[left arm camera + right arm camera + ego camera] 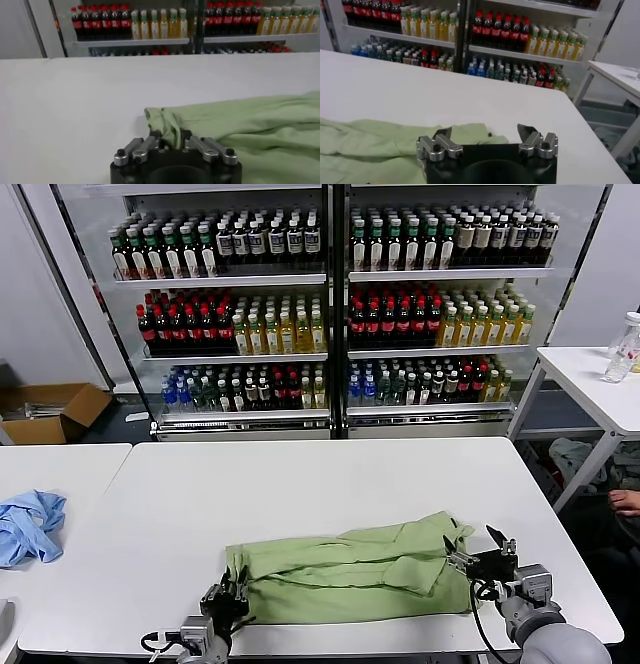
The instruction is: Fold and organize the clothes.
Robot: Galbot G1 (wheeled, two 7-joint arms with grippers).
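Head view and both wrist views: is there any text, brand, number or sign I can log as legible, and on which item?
None can be read.
Drink bottles in the glass-door cooler: labels too small and blurred.
Light green cotton T-shirt on the white table: no print showing.
Brown cardboard box: no visible lettering.

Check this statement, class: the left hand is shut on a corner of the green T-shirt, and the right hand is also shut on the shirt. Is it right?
Partly. The left hand does pinch the green T-shirt. The right hand is open and holds nothing, as the right wrist view shows.
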